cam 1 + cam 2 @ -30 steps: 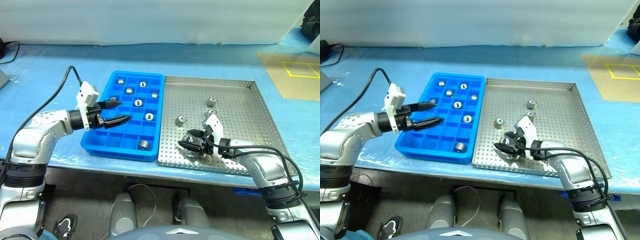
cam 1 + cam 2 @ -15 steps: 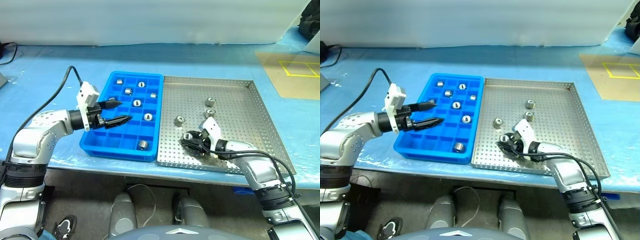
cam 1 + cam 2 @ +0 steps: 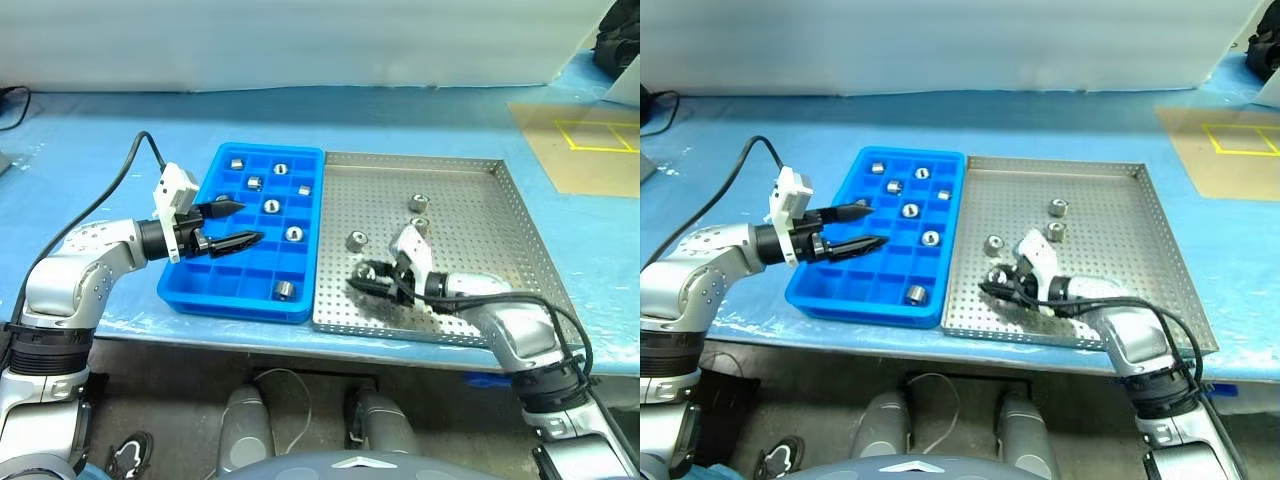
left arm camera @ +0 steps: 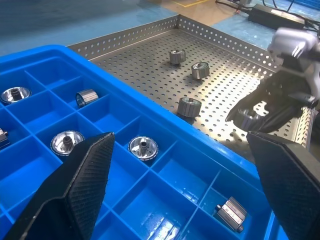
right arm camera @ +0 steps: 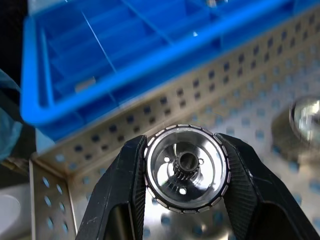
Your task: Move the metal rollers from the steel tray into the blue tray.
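My right pincer (image 5: 186, 220) is clamped on 1 metal roller (image 5: 186, 167), its 2 black fingers (image 5: 125, 190) pressing the ribbed rim from either side, the geared hub facing the wrist camera. From the head view that roller sits at the tips of the pincer over the perforated floor of the steel tray (image 3: 500, 215), near its front-left part and close to the blue tray's wall; I cannot tell whether it is clear of the floor.

3 more rollers lie loose in the steel tray: 1 just beyond the pincer (image 3: 357, 240) and 2 close together farther back (image 3: 420, 203) (image 3: 419, 225).

My left pincer (image 3: 240, 224) hangs with its fingers apart and nothing between them, over the left half of the blue tray (image 3: 300, 300), holding nothing.

The blue tray carries 8 rollers that I can count, each in its own compartment, such as 1 near the front (image 3: 285, 290). So I judge the job over halfway: 4 rollers left, 1 of them in hand.
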Tool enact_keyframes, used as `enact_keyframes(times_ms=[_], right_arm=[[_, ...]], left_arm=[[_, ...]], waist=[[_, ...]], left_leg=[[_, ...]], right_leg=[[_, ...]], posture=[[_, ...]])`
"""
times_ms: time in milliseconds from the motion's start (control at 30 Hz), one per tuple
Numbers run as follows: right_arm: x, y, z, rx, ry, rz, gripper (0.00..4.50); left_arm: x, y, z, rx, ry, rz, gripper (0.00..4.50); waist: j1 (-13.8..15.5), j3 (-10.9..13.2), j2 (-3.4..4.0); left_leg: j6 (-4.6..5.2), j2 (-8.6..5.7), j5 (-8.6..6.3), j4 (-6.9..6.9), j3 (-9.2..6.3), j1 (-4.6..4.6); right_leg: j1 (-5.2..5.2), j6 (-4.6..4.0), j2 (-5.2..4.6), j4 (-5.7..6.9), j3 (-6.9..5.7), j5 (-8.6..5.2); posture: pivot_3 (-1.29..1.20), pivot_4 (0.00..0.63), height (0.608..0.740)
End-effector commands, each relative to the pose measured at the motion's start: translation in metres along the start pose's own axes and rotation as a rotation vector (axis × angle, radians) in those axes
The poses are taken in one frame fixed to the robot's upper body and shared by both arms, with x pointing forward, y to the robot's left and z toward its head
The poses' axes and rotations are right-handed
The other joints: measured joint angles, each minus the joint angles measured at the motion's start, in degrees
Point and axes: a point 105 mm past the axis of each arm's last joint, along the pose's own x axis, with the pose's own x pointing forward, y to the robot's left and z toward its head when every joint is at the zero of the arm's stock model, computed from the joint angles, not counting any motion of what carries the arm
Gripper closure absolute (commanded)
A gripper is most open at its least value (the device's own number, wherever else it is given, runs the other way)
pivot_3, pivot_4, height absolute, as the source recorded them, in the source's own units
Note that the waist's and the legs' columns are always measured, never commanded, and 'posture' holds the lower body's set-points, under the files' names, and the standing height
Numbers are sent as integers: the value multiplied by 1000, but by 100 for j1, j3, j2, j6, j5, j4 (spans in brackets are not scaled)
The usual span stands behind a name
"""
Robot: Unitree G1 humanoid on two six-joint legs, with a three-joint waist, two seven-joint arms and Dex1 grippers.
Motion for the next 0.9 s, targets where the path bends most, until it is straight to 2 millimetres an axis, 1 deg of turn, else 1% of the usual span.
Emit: enact_keyframes(times_ms=[33, 67, 133, 233, 267, 333, 400, 500, 567, 667, 767, 900], right_arm=[[6, 9, 52, -53, -130, 82, 2844], [12, 10, 63, -57, -154, 99, 2844], [30, 15, 81, -74, -191, 151, 2844], [61, 21, 95, -73, -220, 200, 2844], [76, 25, 96, -77, -217, 218, 2844], [98, 31, 93, -79, -204, 244, 2844], [111, 36, 87, -82, -184, 269, 2844], [121, 45, 78, -75, -160, 312, 2844], [127, 45, 71, -71, -141, 311, 2844], [131, 36, 64, -74, -133, 268, 2844], [131, 25, 66, -56, -150, 225, 2844], [130, 22, 64, -54, -152, 216, 2844]], left_arm=[[-12, 8, 18, 71, -24, 34, 0], [-15, 11, 20, 77, -23, 48, 0], [-24, 20, 23, 96, -13, 87, 0], [-38, 30, 28, 112, -2, 135, 0], [-44, 33, 28, 114, 5, 154, 0], [-53, 34, 27, 112, 14, 173, 0], [-58, 32, 25, 105, 22, 178, 0], [-62, 28, 20, 84, 31, 181, 0], [-63, 24, 17, 75, 36, 178, 0], [-60, 17, 13, 60, 36, 166, 0], [-54, 10, 12, 46, 26, 147, 0], [-50, 6, 12, 32, 12, 139, 0]], waist=[[5, 0, 0], [6, 0, 0], [-10, 0, 0], [-5, 0, 0], [-1, 0, 0], [-1, 0, 0], [10, 0, -1], [63, 0, -1], [93, 1, -5], [137, 1, -6], [154, 1, -7], [152, 1, -8]], left_leg=[[-1, 1, 1, -1, 0, 1], [-2, 2, 1, -1, 0, 2], [-4, 2, 2, -1, 0, 2], [-6, 2, 4, -2, -1, 0], [-6, 3, 4, -3, -1, -2], [-6, 2, 3, -5, -2, -6], [-4, 1, 1, -5, -3, -20], [-2, 1, 0, -4, -9, -48], [-2, 1, 0, -2, -14, -58], [-8, 4, 3, 0, -23, -57], [-18, 4, 9, 1, -24, -49], [-35, 4, 20, 2, -25, -37]], right_leg=[[0, 1, 0, 2, -1, -1], [0, 0, 1, 4, -1, 0], [-2, -3, 1, 7, -1, 1], [-9, -26, 1, 13, -1, 13], [-10, -27, 1, 13, -3, 13], [-13, -33, 0, 12, -4, 15], [-21, -37, -2, 9, -8, 16], [-30, -38, -5, -1, -20, 16], [-35, -39, -6, -3, -25, 17], [-35, -39, -5, 6, -30, 18], [-35, -40, -6, 22, -28, 17], [-37, -39, -5, 45, -24, 16]], posture=[[-33, 150, 740], [-28, 150, 740], [-19, 150, 740], [2, 150, 740], [12, 150, 740], [27, 150, 740], [43, 150, 740], [53, 150, 740], [64, 150, 740], [69, 150, 740], [68, 150, 740], [61, 150, 740]])
